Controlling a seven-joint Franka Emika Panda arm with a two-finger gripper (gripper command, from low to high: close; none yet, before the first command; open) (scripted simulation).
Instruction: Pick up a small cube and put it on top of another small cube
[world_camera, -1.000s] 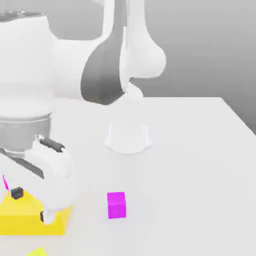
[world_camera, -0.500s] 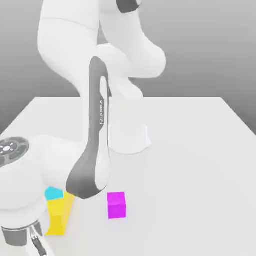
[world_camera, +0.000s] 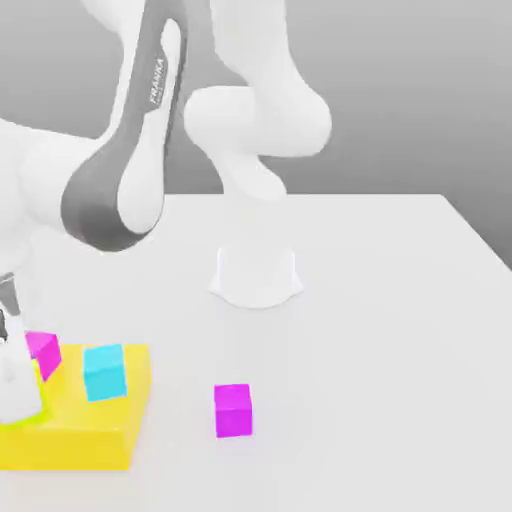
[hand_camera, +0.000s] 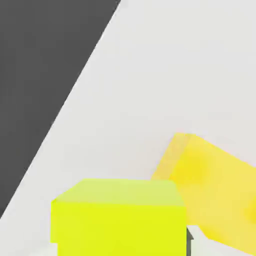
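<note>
The word FRANKA ran along the dark grey cover of the arm (world_camera: 130, 130), the sole legible writing. In the hand view a lime-yellow cube (hand_camera: 119, 217) sat close under the camera, with a dark finger tip (hand_camera: 189, 243) beside it; whether the fingers clamped it could not be told. Beyond it lay a flat yellow block (world_camera: 75, 430) carrying a cyan cube (world_camera: 104, 371) and a magenta cube (world_camera: 43, 354). Another magenta cube (world_camera: 233, 410) stood apart on the white table (world_camera: 380, 330).
</note>
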